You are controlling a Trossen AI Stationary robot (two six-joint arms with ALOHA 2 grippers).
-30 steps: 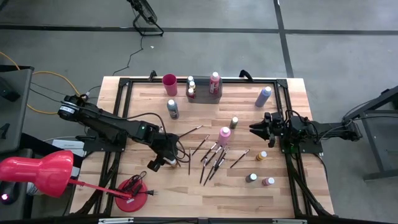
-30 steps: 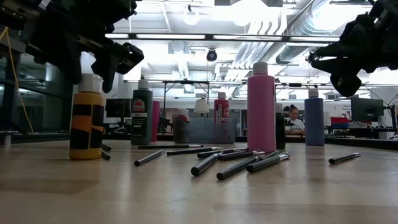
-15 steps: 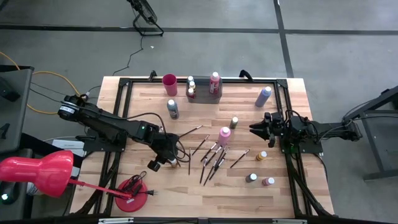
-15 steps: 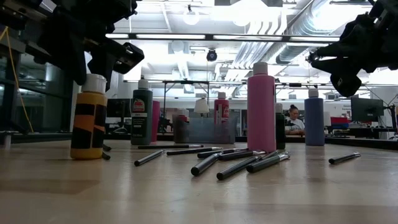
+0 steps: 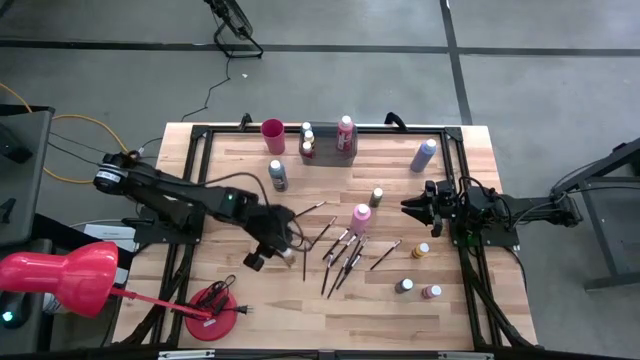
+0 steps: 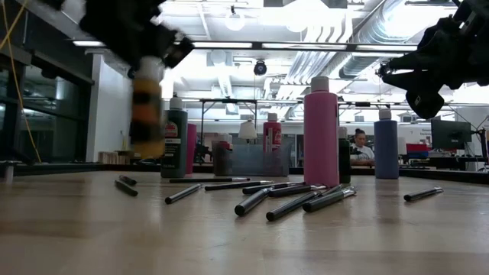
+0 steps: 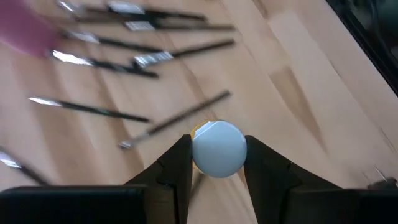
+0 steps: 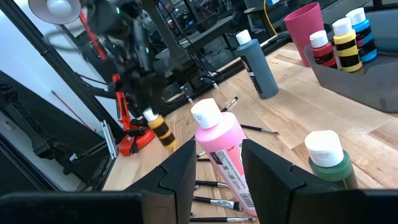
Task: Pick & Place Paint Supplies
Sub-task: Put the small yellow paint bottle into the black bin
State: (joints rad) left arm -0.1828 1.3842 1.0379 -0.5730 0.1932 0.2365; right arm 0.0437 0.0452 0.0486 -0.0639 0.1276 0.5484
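My left gripper hangs over the table's near left part, shut on a yellow bottle with black bands and a white cap, lifted off the wood. Several thin dark brushes lie loose in the middle beside an upright pink bottle. A dark green bottle and a lavender one stand farther back. My right gripper waits open at the right side, level, with nothing between its fingers; the pink bottle stands ahead of it. My left gripper pinches the yellow bottle at its top, one finger on each side of the white cap. The fingers come from above, slanting down. The bottle hangs below them, clear of the table and tilted in the right wrist view.
A grey tray holding several bottles and a pink cup stand at the far edge. Three small bottles stand near the right front. A red stand sits at the near left corner.
My left gripper has taken hold of the yellow bottle at its cap and raised it off the table, carrying it up and a little toward the table's right. The bottle stood on the wood a second ago and now hangs clear.
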